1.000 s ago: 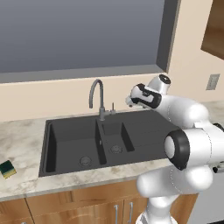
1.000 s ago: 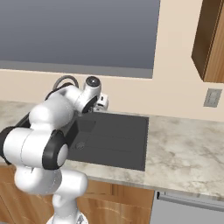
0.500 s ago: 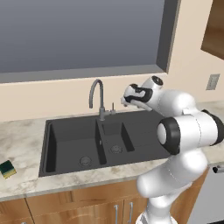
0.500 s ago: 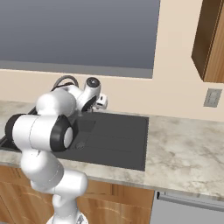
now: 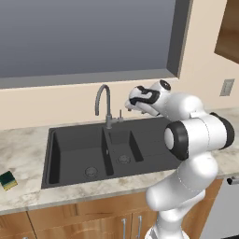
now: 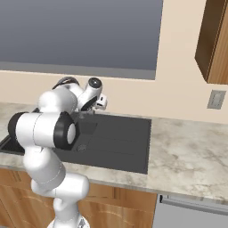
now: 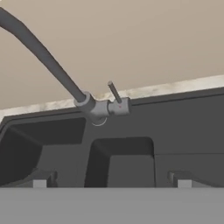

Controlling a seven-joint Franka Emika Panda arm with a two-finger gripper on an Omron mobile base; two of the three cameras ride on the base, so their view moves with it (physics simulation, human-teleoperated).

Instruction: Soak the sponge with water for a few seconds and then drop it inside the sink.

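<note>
I have the end effector point(image 5: 130, 103) up beside the faucet point(image 5: 103, 100), with its jaws standing wide apart and nothing between them. No water runs from the spout, so I judge the step in hand is to open the tap by its small lever point(image 7: 114, 93). To do it well, I should bring the 2 fingertips point(image 7: 40, 180) forward until the lever sits between them, push it gently from one side, and keep the hand away from the curved pipe. The sponge point(image 5: 7, 180) lies far to the left on the bench point(image 5: 28, 193), well apart from the sink point(image 5: 74, 179). The left base view lets me see the sponge, and the hand view gives the lever clearly, standing tilted on the faucet base.
</note>
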